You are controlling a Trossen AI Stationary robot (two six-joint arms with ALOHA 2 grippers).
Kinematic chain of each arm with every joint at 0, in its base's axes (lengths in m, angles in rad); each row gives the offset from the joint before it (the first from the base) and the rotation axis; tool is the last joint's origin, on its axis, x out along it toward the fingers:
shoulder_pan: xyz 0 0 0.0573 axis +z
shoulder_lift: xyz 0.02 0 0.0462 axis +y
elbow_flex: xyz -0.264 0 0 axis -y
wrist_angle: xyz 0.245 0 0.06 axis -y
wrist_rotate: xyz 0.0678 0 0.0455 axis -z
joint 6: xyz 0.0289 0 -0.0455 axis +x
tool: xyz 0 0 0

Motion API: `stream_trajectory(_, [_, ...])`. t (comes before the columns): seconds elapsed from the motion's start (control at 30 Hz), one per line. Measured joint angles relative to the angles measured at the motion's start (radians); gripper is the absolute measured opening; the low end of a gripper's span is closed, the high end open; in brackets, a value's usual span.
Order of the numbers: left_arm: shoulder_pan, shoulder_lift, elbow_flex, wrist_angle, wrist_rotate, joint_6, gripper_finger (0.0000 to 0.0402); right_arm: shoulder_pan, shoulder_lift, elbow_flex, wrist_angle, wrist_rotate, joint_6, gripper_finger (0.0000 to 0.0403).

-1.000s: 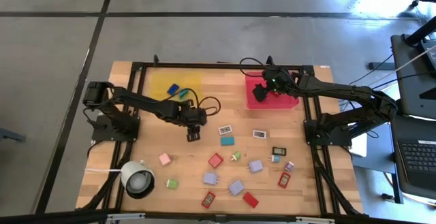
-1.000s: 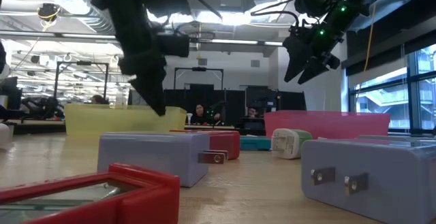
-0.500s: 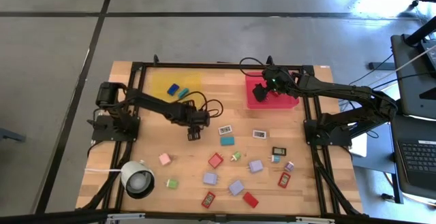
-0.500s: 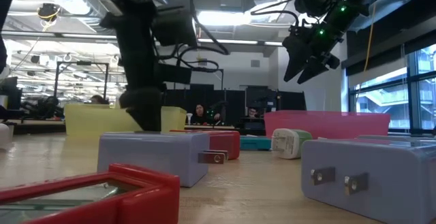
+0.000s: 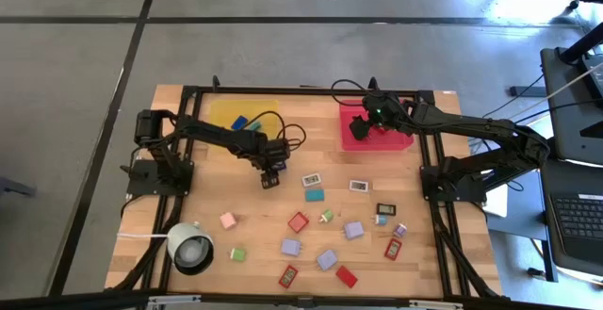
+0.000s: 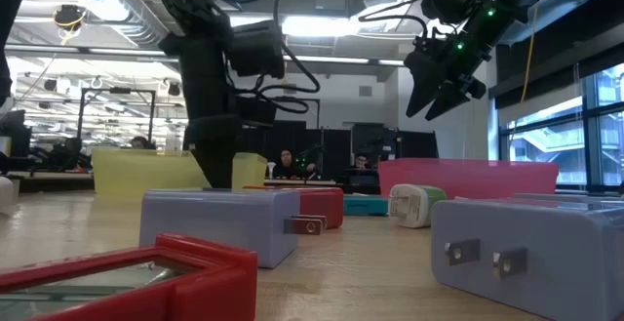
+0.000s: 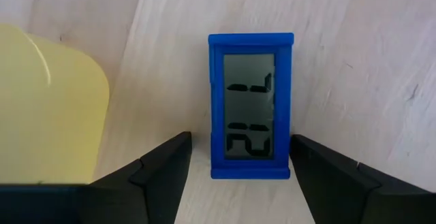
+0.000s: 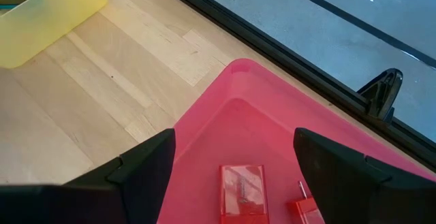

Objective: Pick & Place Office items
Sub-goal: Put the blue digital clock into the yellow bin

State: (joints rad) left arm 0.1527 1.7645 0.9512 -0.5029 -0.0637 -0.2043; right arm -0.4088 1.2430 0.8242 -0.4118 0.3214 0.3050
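A blue clock (image 7: 251,106) is seen lying on the wooden table (image 5: 188,211) between the spread fingers of the left gripper (image 7: 238,173), while the right gripper (image 8: 235,176) is held open above the red tray (image 8: 272,129).

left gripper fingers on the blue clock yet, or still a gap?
Apart. In the left wrist view the left gripper is open, straddling the blue clock; bare wood shows between its left finger and the clock's side.
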Motion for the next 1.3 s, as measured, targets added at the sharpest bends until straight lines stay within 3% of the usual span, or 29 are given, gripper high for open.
stream_trajectory(0.4, [0.004,-0.004,0.000,0.012,-0.019,-0.028,0.0156,0.000,0.000,0.000,0.000,0.000,0.000,0.0301])
stream_trajectory(0.77, [-0.016,-0.131,-0.003,0.127,-0.029,-0.138,0.0160,0.000,0.000,0.000,0.000,0.000,0.000,0.0301])
stream_trajectory(1.03, [0.010,-0.297,-0.001,0.142,-0.254,-0.130,0.0161,0.000,0.000,0.000,0.002,0.000,0.000,0.0301])
stream_trajectory(1.3, [0.131,-0.397,0.000,-0.080,-0.434,-0.173,0.0163,0.000,0.000,0.000,0.008,0.000,0.000,0.0301])
